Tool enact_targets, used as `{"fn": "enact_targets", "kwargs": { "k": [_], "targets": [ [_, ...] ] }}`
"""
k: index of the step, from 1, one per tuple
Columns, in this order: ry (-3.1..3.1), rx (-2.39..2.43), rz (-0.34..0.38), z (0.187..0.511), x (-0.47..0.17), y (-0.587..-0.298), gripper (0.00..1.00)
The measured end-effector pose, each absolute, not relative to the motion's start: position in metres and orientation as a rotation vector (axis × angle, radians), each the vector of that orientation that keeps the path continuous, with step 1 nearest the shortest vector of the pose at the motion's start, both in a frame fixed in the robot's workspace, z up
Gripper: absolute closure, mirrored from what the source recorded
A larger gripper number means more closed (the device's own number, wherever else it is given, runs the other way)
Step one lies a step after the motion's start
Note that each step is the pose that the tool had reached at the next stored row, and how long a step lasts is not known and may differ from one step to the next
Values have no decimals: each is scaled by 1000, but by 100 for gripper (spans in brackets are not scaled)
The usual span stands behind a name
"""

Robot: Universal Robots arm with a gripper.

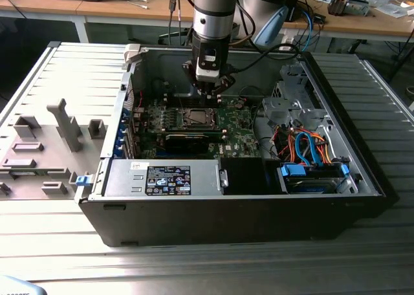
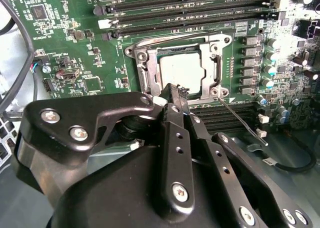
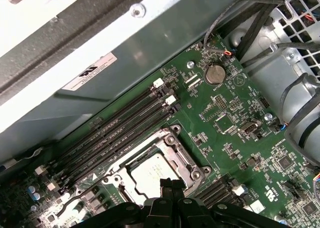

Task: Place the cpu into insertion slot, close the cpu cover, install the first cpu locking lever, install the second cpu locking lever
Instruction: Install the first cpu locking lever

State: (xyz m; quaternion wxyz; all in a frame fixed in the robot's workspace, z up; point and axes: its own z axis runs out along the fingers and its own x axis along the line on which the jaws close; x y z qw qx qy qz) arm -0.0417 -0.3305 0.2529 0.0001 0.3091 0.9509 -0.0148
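At the exterior view's left, a grey board with part holders is laid flat beside the computer case point(image 1: 246, 217), and the interior is exposed from above. In the lower left of the case a power supply point(image 1: 162, 178) is mounted, and the motherboard point(image 1: 239, 136) is seen beyond it. The insertion slot point(image 1: 197, 118) is located at the centre of the frame. The gripper point(image 1: 208, 96) is positioned just above it, with the arm held vertical so that the socket can be reached between the case walls. In the second wrist view the cpu point(image 2: 181, 70) is seated in the slot and the cpu cover point(image 2: 150, 77) is lowered flat around it, with the metal top exposed through the cut-out. The gripper fingers are drawn together with nothing gripped between them. The tip appears to rest at the cover's edge, although contact cannot be confirmed. A thin locking lever point(image 2: 240, 119) is angled away from the socket and is judged not yet latched. At the exterior view's right, drive cables point(image 1: 310, 149) are bundled apart from the socket.
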Motion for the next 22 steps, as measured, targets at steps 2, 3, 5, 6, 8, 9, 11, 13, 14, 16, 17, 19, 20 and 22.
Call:
{"fn": "enact_targets", "kwargs": {
  "k": [2,3,5,6,8,9,11,13,14,16,17,19,20,22],
  "targets": [
    [2989,965,-47,253,-42,-330,89],
    [2990,963,-47,253,-42,-330,89],
    [2991,958,-47,253,-42,-330,89],
    [2992,954,-47,253,-42,-330,89],
    [2994,948,-46,253,-42,-330,89],
    [2996,941,-47,253,-42,-330,89],
    [2998,935,-47,253,-42,-330,89],
    [3000,929,-46,253,-42,-330,89],
    [3001,926,-46,253,-42,-330,89],
    [3003,918,-46,253,-42,-330,89],
    [3005,913,-46,253,-42,-330,89],
    [3008,902,-46,253,-42,-330,89],
    [3009,900,-46,253,-42,-330,89],
    [3011,892,-46,253,-42,-330,89]
  ]
}}
